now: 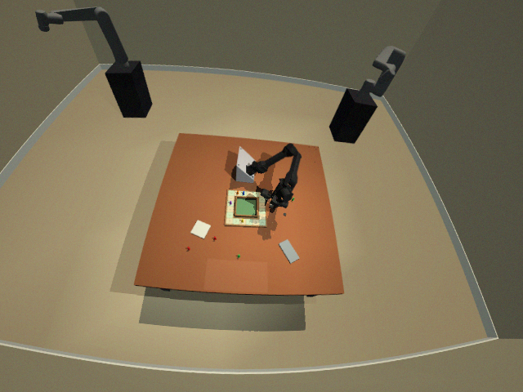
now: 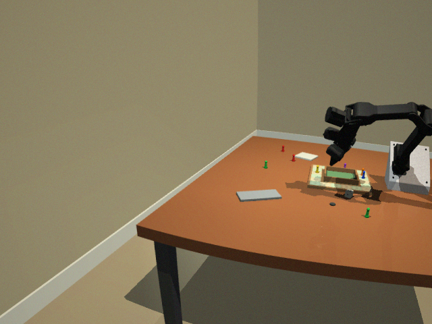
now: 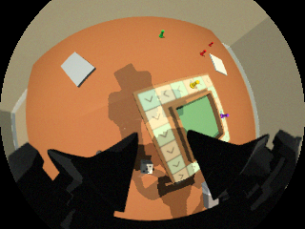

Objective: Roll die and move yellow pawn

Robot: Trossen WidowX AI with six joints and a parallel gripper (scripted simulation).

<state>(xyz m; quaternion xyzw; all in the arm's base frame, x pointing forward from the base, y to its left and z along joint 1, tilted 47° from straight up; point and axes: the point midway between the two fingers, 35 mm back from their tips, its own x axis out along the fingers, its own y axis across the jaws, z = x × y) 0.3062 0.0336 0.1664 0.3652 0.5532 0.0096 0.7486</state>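
My gripper [image 1: 269,207] [image 2: 332,163] [image 3: 163,135] is open and empty, pointing down above the table beside the board. The white die [image 2: 348,194] [image 3: 147,167] lies on the table just outside the board's edge, below my fingers; the arm hides most of it in the top view. I cannot read its pips surely. The yellow pawn [image 1: 242,220] [image 2: 317,169] [image 3: 194,84] stands on a square of the board [image 1: 228,215] [image 2: 315,183] [image 3: 164,135]. The tray [image 2: 341,180] [image 3: 200,116] with a green floor sits in the board's middle, with no die in it.
Blue [image 1: 243,193] [image 2: 363,174], orange [image 1: 237,193] and purple [image 1: 230,202] [image 3: 224,115] pawns stand on the board. Green pawns [image 2: 265,164] [image 2: 367,212], red pawns [image 1: 214,238] [image 1: 188,248], a dark disc [image 1: 284,214] [image 2: 332,204], a grey slab [image 1: 288,251] and a white slab [image 1: 200,229] lie around it.
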